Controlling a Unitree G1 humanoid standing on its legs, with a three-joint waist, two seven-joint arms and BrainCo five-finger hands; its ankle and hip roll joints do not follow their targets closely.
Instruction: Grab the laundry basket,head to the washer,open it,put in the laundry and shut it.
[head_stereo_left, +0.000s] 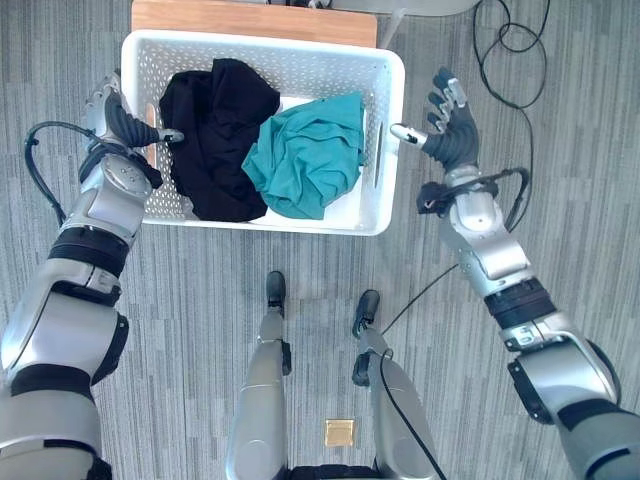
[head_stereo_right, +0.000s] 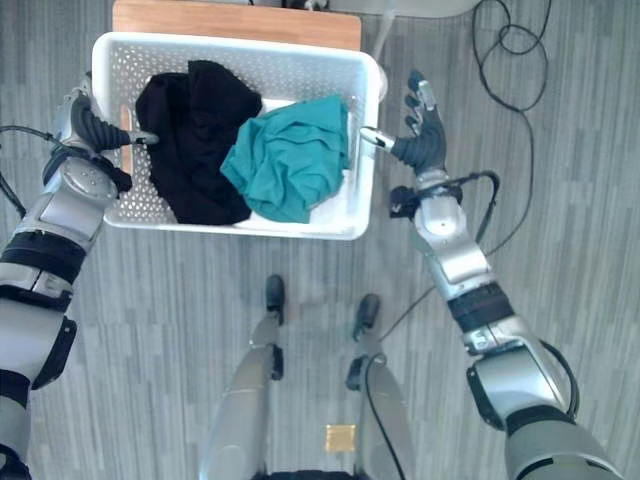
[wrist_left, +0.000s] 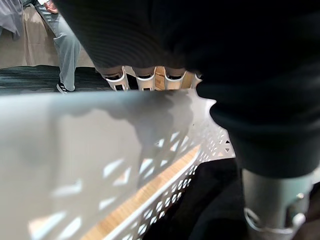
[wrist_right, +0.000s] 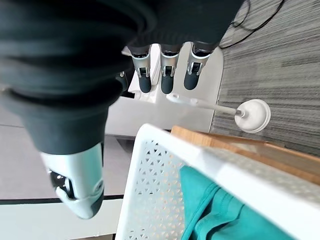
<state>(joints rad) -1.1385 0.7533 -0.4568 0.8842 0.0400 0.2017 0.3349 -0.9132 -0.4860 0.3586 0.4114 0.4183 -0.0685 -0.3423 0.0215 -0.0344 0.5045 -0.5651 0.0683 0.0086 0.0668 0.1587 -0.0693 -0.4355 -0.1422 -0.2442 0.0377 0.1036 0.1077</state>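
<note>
The white perforated laundry basket (head_stereo_left: 386, 150) rests on a wooden board (head_stereo_left: 250, 18) in front of me. Inside lie a black garment (head_stereo_left: 215, 140) and a teal garment (head_stereo_left: 305, 155). My left hand (head_stereo_left: 113, 115) straddles the basket's left rim (wrist_left: 100, 115): its straight thumb (wrist_left: 270, 200) reaches inside over the black cloth, and its fingers run down the outside wall. My right hand (head_stereo_left: 455, 125) is open just right of the basket, fingers (wrist_right: 170, 75) straight. Its thumb points at the right rim (wrist_right: 165, 175), slightly apart from it.
Grey striped carpet surrounds the basket. The wooden board shows through the basket's holes. A white stand with a round foot (wrist_right: 255, 115) is on the floor beyond the basket. A person's legs (wrist_left: 65, 45) stand farther off.
</note>
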